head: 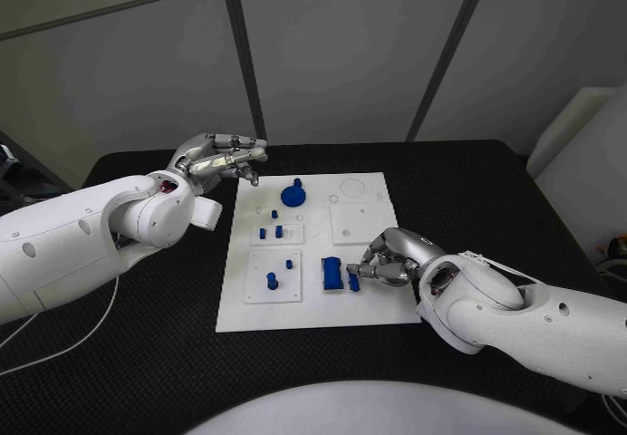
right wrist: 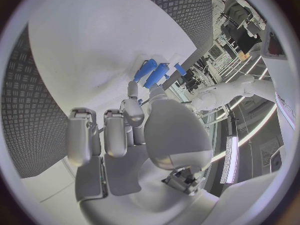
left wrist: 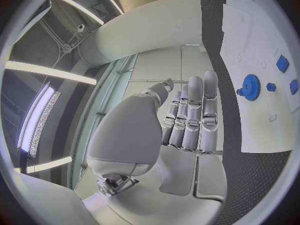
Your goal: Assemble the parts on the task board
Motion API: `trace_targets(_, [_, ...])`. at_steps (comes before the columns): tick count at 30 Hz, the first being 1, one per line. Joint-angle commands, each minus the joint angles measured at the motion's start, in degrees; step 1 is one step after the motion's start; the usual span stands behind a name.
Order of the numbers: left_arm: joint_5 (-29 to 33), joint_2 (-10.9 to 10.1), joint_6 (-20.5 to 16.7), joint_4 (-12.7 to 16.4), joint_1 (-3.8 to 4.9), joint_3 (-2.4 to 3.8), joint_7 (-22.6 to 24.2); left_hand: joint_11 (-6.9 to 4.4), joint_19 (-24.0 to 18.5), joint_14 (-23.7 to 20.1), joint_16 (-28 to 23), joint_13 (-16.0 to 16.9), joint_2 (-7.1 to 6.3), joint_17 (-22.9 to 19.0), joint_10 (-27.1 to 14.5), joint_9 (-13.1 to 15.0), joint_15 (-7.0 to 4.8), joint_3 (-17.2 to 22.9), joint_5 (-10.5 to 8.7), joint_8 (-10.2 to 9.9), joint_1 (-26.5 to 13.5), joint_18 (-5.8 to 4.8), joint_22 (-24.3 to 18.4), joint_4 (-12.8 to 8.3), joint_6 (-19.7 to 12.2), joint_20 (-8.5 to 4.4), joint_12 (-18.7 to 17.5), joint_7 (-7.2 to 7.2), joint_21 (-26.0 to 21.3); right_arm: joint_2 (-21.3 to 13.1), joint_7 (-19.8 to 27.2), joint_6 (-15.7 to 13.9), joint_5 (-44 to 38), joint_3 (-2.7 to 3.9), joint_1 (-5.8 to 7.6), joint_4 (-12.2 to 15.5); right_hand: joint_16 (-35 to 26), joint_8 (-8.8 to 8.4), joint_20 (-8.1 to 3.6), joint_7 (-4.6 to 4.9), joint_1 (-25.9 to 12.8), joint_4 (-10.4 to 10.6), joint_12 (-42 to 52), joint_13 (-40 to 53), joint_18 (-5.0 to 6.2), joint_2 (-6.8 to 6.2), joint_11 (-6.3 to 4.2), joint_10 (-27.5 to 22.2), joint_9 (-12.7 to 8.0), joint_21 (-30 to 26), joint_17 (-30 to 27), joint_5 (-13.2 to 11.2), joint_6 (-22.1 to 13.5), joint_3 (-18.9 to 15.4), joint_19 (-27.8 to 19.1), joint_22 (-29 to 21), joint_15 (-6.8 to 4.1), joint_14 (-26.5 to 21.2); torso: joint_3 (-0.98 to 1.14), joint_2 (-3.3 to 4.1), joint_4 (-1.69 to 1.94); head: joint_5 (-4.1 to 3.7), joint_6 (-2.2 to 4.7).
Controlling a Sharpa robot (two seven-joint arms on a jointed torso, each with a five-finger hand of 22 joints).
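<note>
The task board (head: 313, 308) lies flat in the middle of the black desk (head: 157, 362). The right hand (head: 387, 257) is down at the board's near right area, fingers curled in toward a small blue bar (head: 352, 282) that lies just right of a larger blue block (head: 332, 274). In the right wrist view the fingertips (right wrist: 132, 88) sit right at the two blue pieces (right wrist: 150, 72); whether they actually clamp the bar cannot be told.

The left hand (head: 219, 159) hangs above the desk just off the board's far left corner, fingers loosely bent and apart, holding nothing. The left wrist view confirms an empty palm (left wrist: 131, 135).

Other parts on the board: a blue gear (head: 294, 194) stands at the far middle, small blue pegs (head: 271, 233) stand in the left-hand inset plate, and another peg (head: 272, 279) stands in the nearer inset.

Judgement: the step in hand is picking up the small bar at the near right. The next move calls for a secure pinch without nudging the adjacent block, then a clean lift toward its seat.
</note>
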Motion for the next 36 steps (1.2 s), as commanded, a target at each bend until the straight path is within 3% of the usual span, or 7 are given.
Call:
trace_targets(1, [0.2,0.0,0.7,-0.1,0.08,0.04,0.2,-0.02,0.0,-0.3,-0.3,-0.1,0.27,0.0,-0.6,-0.1,-0.07,-0.3,-0.13,0.1,0.0,-0.16,-0.1,0.1,-0.4,0.36,0.4,0.15,-0.4,-1.1,7.0,-0.3,3.7,-0.02,0.05,0.8,-0.3,0.19,0.0,0.09,0.8,-0.1,-0.6,-0.4,-0.47,-0.43,0.33,-0.4,0.1,-0.2,3.8,-1.0,-0.5,-0.7,1.5,8.7,-0.08,3.8,-0.02,-0.02,-0.11,-0.06,0.04])
trace_targets(5, [0.2,0.1,0.7,-0.1,0.08,0.04,0.2,-0.02,0.0,-0.3,-0.3,-0.1,0.27,0.0,-0.6,-0.1,-0.07,-0.3,-0.13,0.1,0.0,-0.16,-0.1,0.1,-0.4,0.36,0.4,0.15,-0.4,-3.0,9.5,3.7,5.0,-0.04,0.04,1.6,-0.5,0.17,0.08,0.19,2.4,-0.6,-1.2,-0.7,-0.4,-0.9,0.43,-0.7,0.3,-0.4,3.7,-1.6,-0.8,-1.4,1.3,8.5,0.0,3.7,-0.08,-0.05,-0.11,-0.26,0.1])
trace_targets(9, [0.2,0.1,0.8,-0.2,0.07,0.03,0.2,-0.02,0.0,-0.3,-0.3,-0.1,0.27,0.0,-0.6,-0.1,-0.07,-0.3,-0.13,0.1,0.0,-0.16,-0.1,0.1,-0.4,0.36,0.4,0.15,-0.4,-4.1,10.6,7.6,5.3,-0.06,0.02,2.2,-0.5,0.26,0.13,0.22,4.0,-1.2,-1.4,-0.7,-0.38,-1.14,0.46,-0.8,0.5,-0.5,3.7,-2.9,-0.8,-1.8,1.2,8.4,0.04,3.7,-0.01,-0.03,-0.04,-0.29,0.13])
trace_targets(14, [0.2,0.1,0.8,-0.3,0.06,0.01,0.2,-0.02,0.0,-0.3,-0.3,-0.1,0.27,0.0,-0.6,-0.1,-0.07,-0.3,-0.13,0.1,0.0,-0.16,-0.1,0.1,-0.4,0.36,0.4,0.15,-0.4,-4.5,10.1,10.3,5.5,-0.07,0.0,2.3,-0.5,0.34,0.14,0.17,5.4,-1.7,-1.4,-0.6,-0.38,-0.73,0.42,-0.7,0.6,-0.5,3.7,-3.6,-0.8,-1.9,1.2,8.4,0.02,3.7,-0.04,0.0,0.09,-0.34,0.19])
trace_targets(24, [0.2,0.1,0.8,-0.2,0.01,-0.02,0.2,-0.02,0.0,-0.3,-0.3,-0.1,0.27,0.0,-0.6,-0.1,-0.07,-0.3,-0.13,0.1,0.0,-0.16,-0.1,0.1,-0.4,0.36,0.4,0.15,-0.4,-4.0,8.2,9.6,4.8,-0.09,-0.02,1.3,-0.4,0.42,0.11,0.13,6.0,-1.6,-1.2,-0.4,-0.42,0.22,0.38,-0.6,0.8,-0.4,3.9,-3.2,-0.7,-2.0,1.4,8.6,-0.02,3.8,-0.09,0.06,0.15,-0.48,0.2])
trace_targets(36, [0.2,0.0,0.9,-0.2,-0.01,-0.04,0.2,-0.02,0.0,-0.3,-0.3,-0.1,0.27,0.0,-0.6,-0.1,-0.07,-0.3,-0.13,0.1,0.0,-0.16,-0.1,0.1,-0.4,0.36,0.4,0.15,-0.4,-2.7,6.8,6.8,4.4,-0.08,-0.03,-0.1,-0.1,0.56,0.05,0.05,4.8,0.0,-0.4,0.3,-0.53,1.69,0.31,-0.1,1.0,-0.1,4.4,-1.6,-0.5,-3.1,1.7,9.0,-0.08,3.9,-0.08,0.08,0.13,-0.27,-0.19])
